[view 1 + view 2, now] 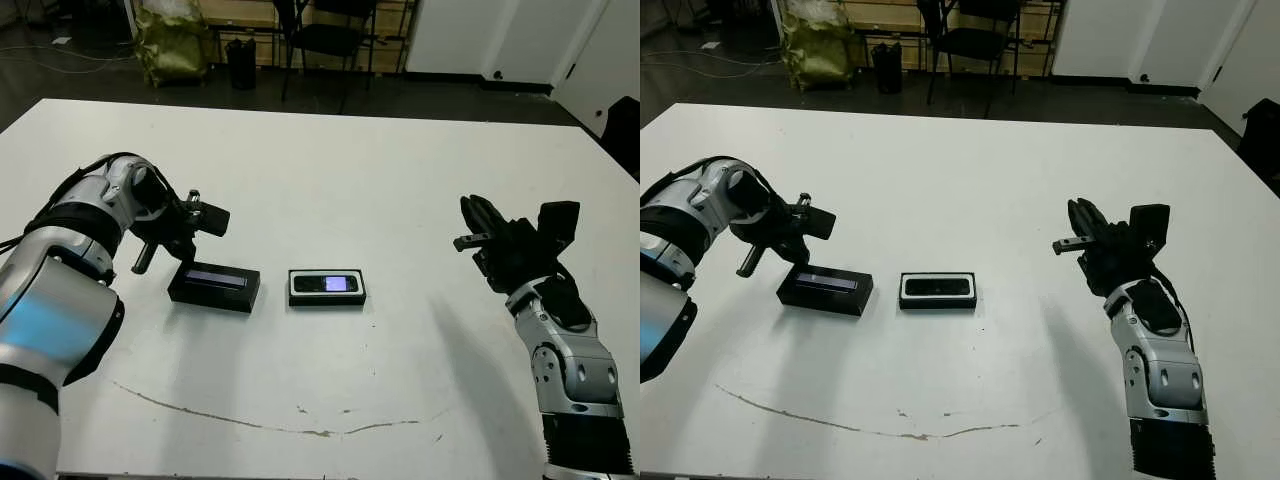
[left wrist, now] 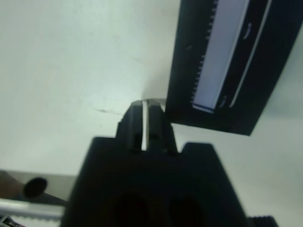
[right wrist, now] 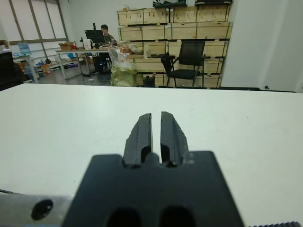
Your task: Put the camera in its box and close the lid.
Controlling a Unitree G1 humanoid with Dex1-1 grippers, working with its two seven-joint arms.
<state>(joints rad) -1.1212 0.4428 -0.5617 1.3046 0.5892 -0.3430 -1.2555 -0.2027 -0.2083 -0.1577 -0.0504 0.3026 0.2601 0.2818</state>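
The camera [image 1: 327, 284] lies flat inside the white-lined box [image 1: 296, 298] at the table's middle. Just left of the box, the lid [image 1: 215, 286] rests on the table with its pale stripe facing up. My left gripper [image 1: 183, 252] is shut and empty, with its fingertips [image 2: 145, 106] just off the lid's [image 2: 227, 61] far left corner; whether they touch it I cannot tell. My right gripper [image 1: 475, 215] is raised over the right side of the table, far from the box. Its fingers [image 3: 142, 130] are shut with nothing between them.
A thin brown stain line [image 1: 300, 428] runs along the table's front part. Beyond the far edge stand a black chair [image 1: 335, 40] and a yellow-green bag [image 1: 172, 45]. A person [image 3: 105, 30] sits at a distant desk.
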